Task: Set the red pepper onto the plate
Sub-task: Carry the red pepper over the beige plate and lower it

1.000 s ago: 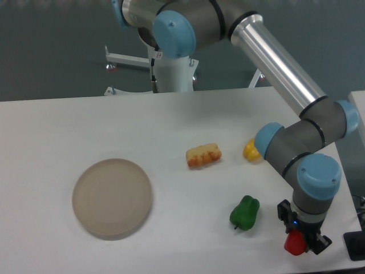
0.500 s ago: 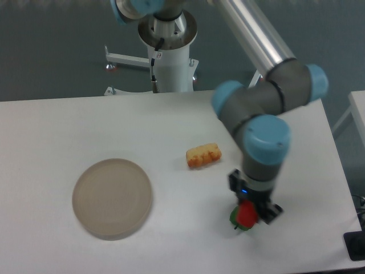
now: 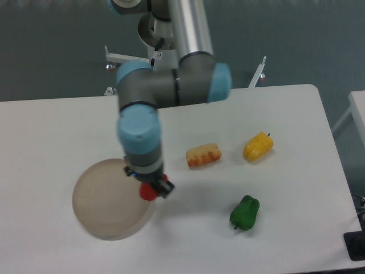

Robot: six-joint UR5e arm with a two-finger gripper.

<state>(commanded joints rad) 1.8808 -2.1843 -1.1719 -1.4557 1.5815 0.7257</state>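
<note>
My gripper is shut on the red pepper, a small glossy red toy, and holds it well above the right edge of the plate. The plate is a round beige-tan disc at the left front of the table. The pepper is partly hidden by the gripper fingers. The arm reaches down from the back over the plate's upper right rim.
A green pepper lies at the front right. A yellow pepper lies at the right. An orange-yellow corn-like toy lies in the middle, right of the gripper. The robot base stands behind the table.
The gripper has carried the red pepper leftward from the front right of the table, past the green pepper, to the plate's right edge. The green and yellow peppers are uncovered again.
</note>
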